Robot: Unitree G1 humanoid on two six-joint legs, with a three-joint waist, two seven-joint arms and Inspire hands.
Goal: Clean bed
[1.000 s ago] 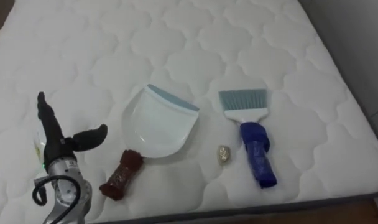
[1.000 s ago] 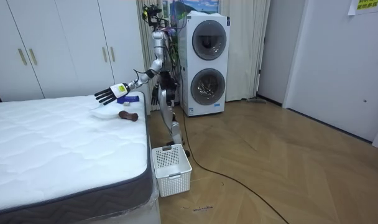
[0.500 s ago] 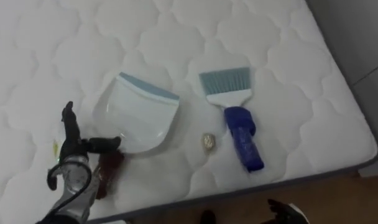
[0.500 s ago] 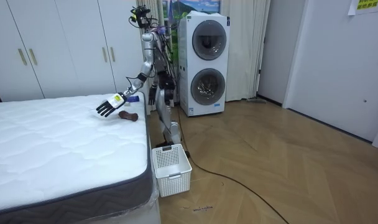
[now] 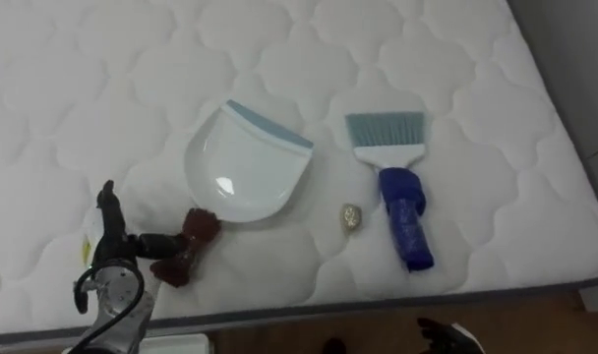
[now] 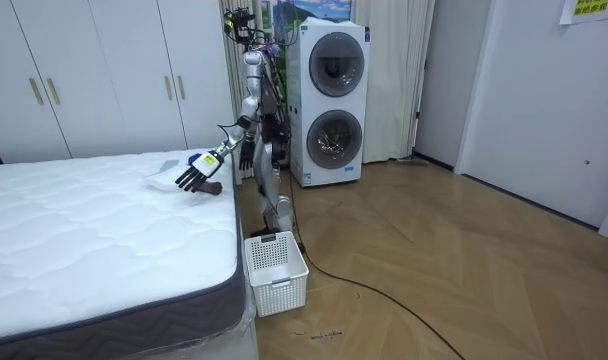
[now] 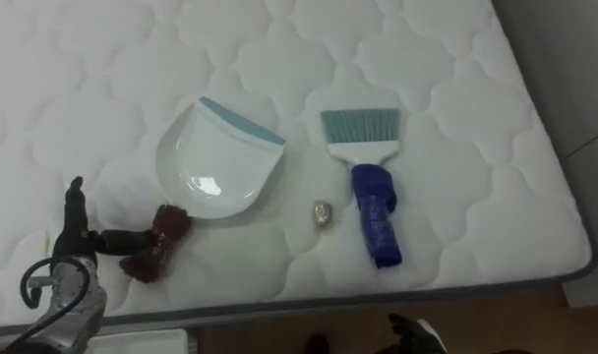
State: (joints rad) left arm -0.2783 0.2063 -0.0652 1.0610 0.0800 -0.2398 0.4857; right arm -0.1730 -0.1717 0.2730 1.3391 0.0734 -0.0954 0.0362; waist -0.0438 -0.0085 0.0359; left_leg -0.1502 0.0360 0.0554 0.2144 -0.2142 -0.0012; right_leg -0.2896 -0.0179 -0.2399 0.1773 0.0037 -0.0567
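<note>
- Our left hand [image 5: 108,252] has come down beside the dustpan [image 5: 242,177] handle, fingers released and straight; we cannot tell whether the thumb touches it.
- On the bed [image 5: 102,88], the brush [image 5: 402,211] lies right of the dustpan, a small scrap [image 5: 351,217] between them.

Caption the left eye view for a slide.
Left hand open by the dustpan handle; dustpan, brush and a small crumpled scrap lie on the white mattress.
</note>
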